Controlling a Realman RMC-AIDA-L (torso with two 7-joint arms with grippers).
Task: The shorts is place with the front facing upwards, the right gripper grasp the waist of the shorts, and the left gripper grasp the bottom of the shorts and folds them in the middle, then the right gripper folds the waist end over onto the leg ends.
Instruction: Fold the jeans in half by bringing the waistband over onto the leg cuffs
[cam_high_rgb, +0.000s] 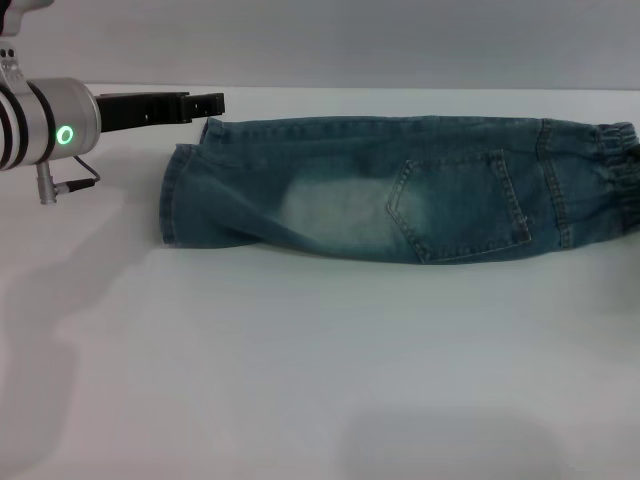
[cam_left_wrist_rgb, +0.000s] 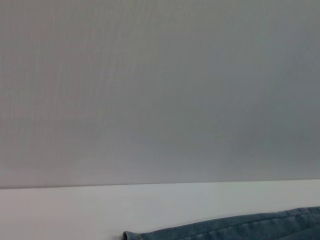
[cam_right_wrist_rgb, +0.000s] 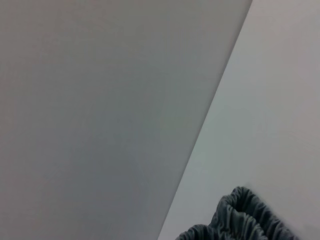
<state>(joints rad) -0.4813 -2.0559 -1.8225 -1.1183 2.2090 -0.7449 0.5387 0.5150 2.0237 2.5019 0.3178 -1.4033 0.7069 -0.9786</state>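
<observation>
The blue denim shorts (cam_high_rgb: 400, 195) lie folded lengthwise on the white table (cam_high_rgb: 300, 380), with a back pocket (cam_high_rgb: 460, 205) facing up. Their leg ends (cam_high_rgb: 180, 195) point left and the elastic waist (cam_high_rgb: 615, 180) reaches the right edge of the head view. My left gripper (cam_high_rgb: 205, 103) hovers at the far left, just beyond the far corner of the leg ends, apart from the cloth. The left wrist view catches an edge of the shorts (cam_left_wrist_rgb: 240, 230). The right wrist view shows the gathered waist (cam_right_wrist_rgb: 245, 215). My right gripper is out of view.
The white table stretches wide in front of the shorts. A grey wall (cam_high_rgb: 400, 40) rises behind the table's far edge. The left arm's silver wrist (cam_high_rgb: 45, 125) with a green light sits at the upper left.
</observation>
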